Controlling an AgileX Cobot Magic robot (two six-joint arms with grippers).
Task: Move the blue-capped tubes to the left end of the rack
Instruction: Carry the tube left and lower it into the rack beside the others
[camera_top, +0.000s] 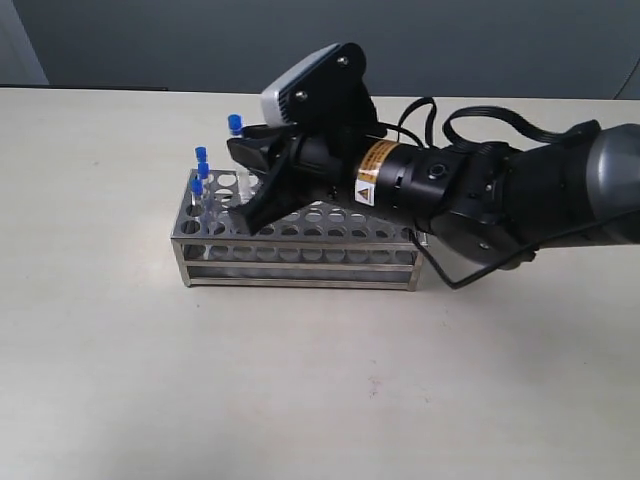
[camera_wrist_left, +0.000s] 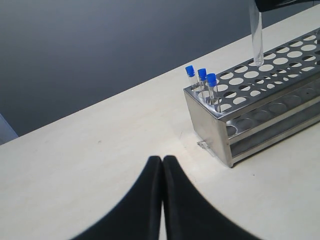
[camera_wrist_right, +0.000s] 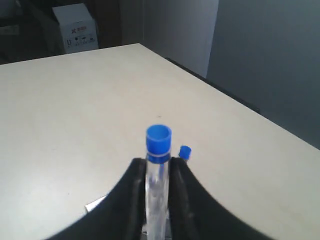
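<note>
Gripping a blue-capped tube (camera_wrist_right: 158, 150) upright between its fingers, right gripper (camera_top: 246, 182) sits over the left part of the rack (camera_top: 300, 255). The tube's lower tip is above the top plate, a few holes in from the end; it's not inside a hole. Three other tubes (camera_wrist_left: 202, 80) stand together in the rack's left-end holes. Left gripper (camera_wrist_left: 162, 165) is closed on nothing, above bare table (camera_top: 300, 380), well away from the rack.

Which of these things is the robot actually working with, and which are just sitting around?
In the job: held blue-capped tube; three blue-capped tubes standing in the rack; right gripper.
Just about: left gripper, shut and empty; white box; table.
</note>
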